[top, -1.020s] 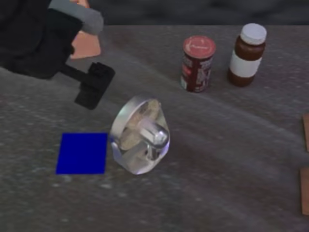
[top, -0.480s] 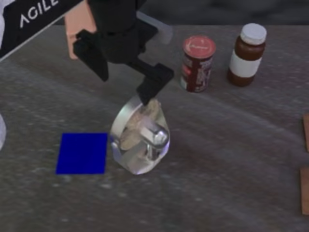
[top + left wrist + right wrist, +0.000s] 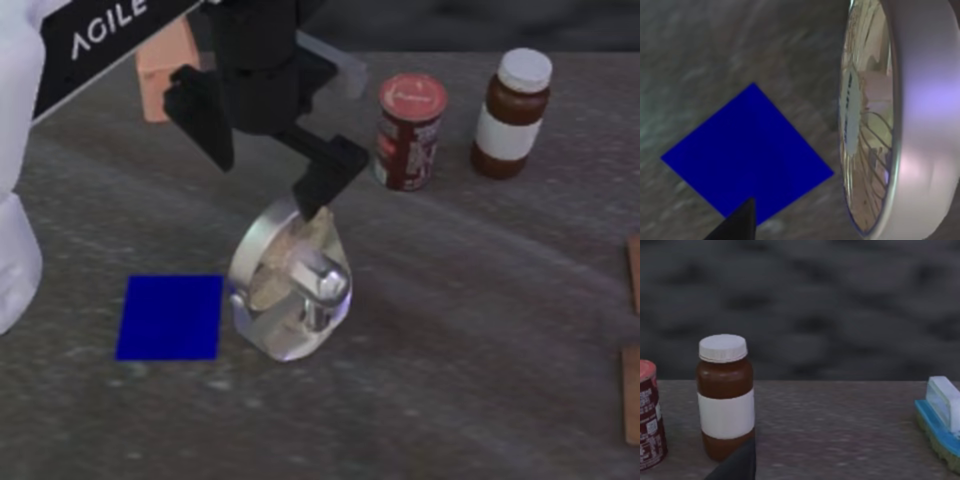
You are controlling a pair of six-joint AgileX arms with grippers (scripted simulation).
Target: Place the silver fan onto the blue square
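While my left gripper [image 3: 265,170] hung with jaws apart over the silver fan's [image 3: 288,280] rim, the fan stood just right of the blue square [image 3: 170,316]; I judged a centred, square closure on the rim best; my right arm sat parked out of sight.

White letters "AGILE" stand on the black left arm [image 3: 100,30], upper left of the top view. The red can's [image 3: 410,130] print is unreadable.
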